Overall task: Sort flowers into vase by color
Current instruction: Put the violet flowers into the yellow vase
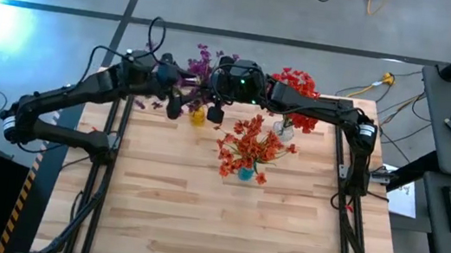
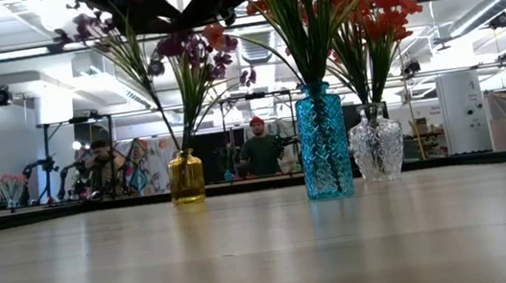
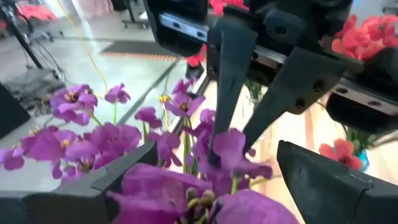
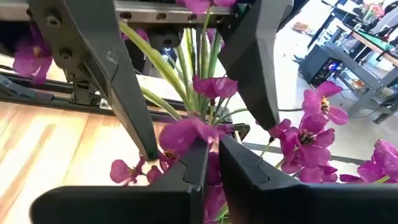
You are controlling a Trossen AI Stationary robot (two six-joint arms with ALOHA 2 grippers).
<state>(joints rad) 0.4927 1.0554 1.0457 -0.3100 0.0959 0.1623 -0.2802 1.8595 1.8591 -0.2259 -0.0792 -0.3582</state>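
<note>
- Right now both arms crowd over the yellow vase (image 1: 198,117) at the far side of the table (image 1: 222,222), where the purple flowers (image 1: 203,61) stand bunched.
- Left gripper (image 3: 205,180) hangs in the purple blossoms with its jaws spread wide, holding nothing; petals lie between the fingers (image 3: 99,186), loose.
- Right gripper (image 4: 211,168) comes in from the other side, jaws drawn down to a narrow slit, and a purple bloom (image 4: 180,134) sits right at the tips. Whether a stem is truly pinched there, the pictures do not settle.
- Blue vase (image 2: 324,141) stands nearer the middle with the orange-red sprigs (image 1: 249,147), and the clear vase (image 2: 376,144) to its right carries the red flowers (image 1: 297,82).
- Sorting looks well along: purple in yellow, reds in the other two, nothing lying loose on the table.
- Handling, as a judgement: these sprigs are very light, the thin green stems (image 4: 186,62) springy and bendable, the blossoms soft and easily crushed or snagged.
- Best hold is low on a stem, below the flower cluster, with a gentle pinch.
- Risk: tangled neighbours may lift out together, or the light vase may tip.
</note>
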